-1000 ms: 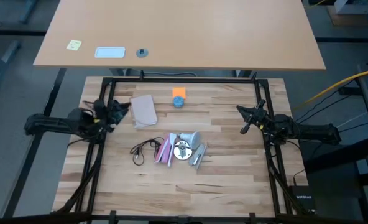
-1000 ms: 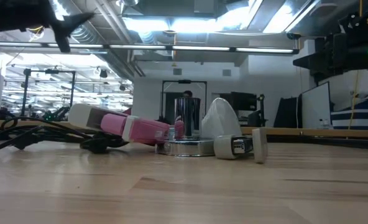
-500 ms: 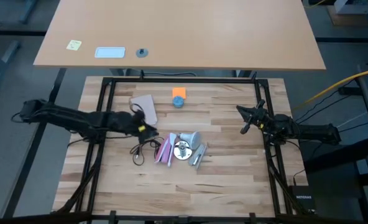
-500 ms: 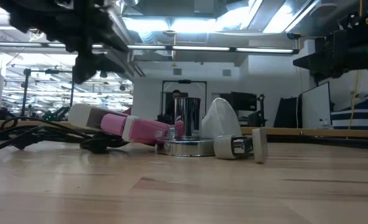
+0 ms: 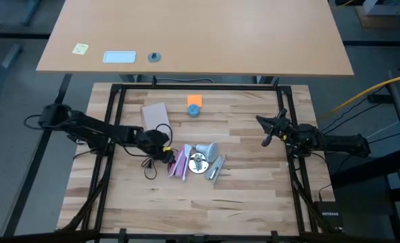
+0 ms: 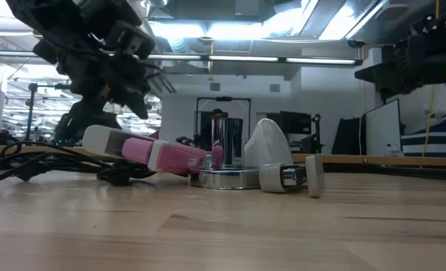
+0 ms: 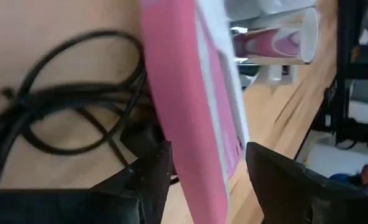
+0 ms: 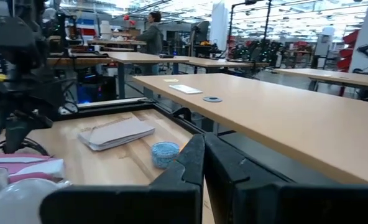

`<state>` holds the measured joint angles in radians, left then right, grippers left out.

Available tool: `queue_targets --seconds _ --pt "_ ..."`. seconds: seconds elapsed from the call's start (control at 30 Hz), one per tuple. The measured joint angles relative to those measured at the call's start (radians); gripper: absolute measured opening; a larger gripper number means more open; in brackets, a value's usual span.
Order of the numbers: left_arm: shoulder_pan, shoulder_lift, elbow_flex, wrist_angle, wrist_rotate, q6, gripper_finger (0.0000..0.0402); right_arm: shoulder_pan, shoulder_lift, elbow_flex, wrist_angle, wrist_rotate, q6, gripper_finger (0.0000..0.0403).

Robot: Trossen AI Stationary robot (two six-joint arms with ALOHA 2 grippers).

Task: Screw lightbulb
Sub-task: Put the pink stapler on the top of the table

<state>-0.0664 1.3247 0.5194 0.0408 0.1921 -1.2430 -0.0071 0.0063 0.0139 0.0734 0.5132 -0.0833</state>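
The frosted white lightbulb (image 5: pixel 207 150) lies on its side at mid-table, against the round silvery socket (image 5: pixel 198 163), whose dark cord (image 5: pixel 153 164) coils to the left. A pink-and-white packet (image 5: pixel 180 163) leans on the socket's left. My left gripper (image 5: pixel 165 151) is open and slants down at the packet's left end (image 7: pixel 204 134), one finger on each side. My right gripper (image 5: pixel 265 129) waits shut above the table's right side. My left gripper stands astride the pink packet's long edge (image 7: pixel 199 180), coming from the table's left and slanting down. One finger (image 7: pixel 154 177) is very close to the packet's side. I cannot tell whether it touches.
A grey-white stapler (image 5: pixel 216 169) lies right of the socket. A tan packet (image 5: pixel 155 118) and a blue disc under an orange tag (image 5: pixel 194 106) lie toward the far edge. The black frame rails (image 5: pixel 115 101) border the wooden top. A second table (image 5: pixel 200 34) stands beyond.
My left arm has swung out from the table's left edge toward the centre and come down, its wrist rolling and its gripper tipping downward. It now reaches the pink packet beside the cord. Its finger gap looks unchanged. Nothing on the table has moved.
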Motion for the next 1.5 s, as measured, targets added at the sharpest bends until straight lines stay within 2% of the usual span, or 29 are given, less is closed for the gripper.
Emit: queue_targets --seconds 0.2,0.4,0.57,0.7,0.83,1.0,1.23,1.5 --pt "-0.056 0.047 0.0 0.09 -0.01 -0.063 0.0198 0.0 0.0 0.0 -0.003 -0.036 0.0 0.001" --pt "-0.104 0.109 0.001 0.098 -0.012 -0.144 0.0198 0.0 0.0 0.001 -0.009 -0.036 0.0 0.001" --pt "-0.111 0.164 0.006 0.128 -0.01 -0.216 0.0198 0.0 0.0 0.001 -0.013 -0.036 -0.001 0.001" --pt "-0.111 0.198 0.005 0.161 -0.014 -0.213 0.0198 0.0 0.0 0.001 -0.014 -0.036 -0.001 0.001" --pt "-0.112 0.223 0.002 0.241 -0.09 -0.133 0.0198 0.0 0.0 0.001 -0.014 -0.036 -0.001 0.001" --pt "-0.11 0.259 0.001 0.343 -0.241 -0.033 0.0198 0.0 0.0 0.001 -0.014 -0.036 -0.001 0.001" --pt "-0.103 0.277 0.002 0.346 -0.278 -0.115 0.0197 0.0 0.0 0.001 -0.015 -0.036 -0.001 0.001" --pt "-0.103 0.279 -0.002 0.406 -0.253 -0.111 0.0131 0.0 0.0 0.001 -0.015 -0.036 -0.001 0.001"
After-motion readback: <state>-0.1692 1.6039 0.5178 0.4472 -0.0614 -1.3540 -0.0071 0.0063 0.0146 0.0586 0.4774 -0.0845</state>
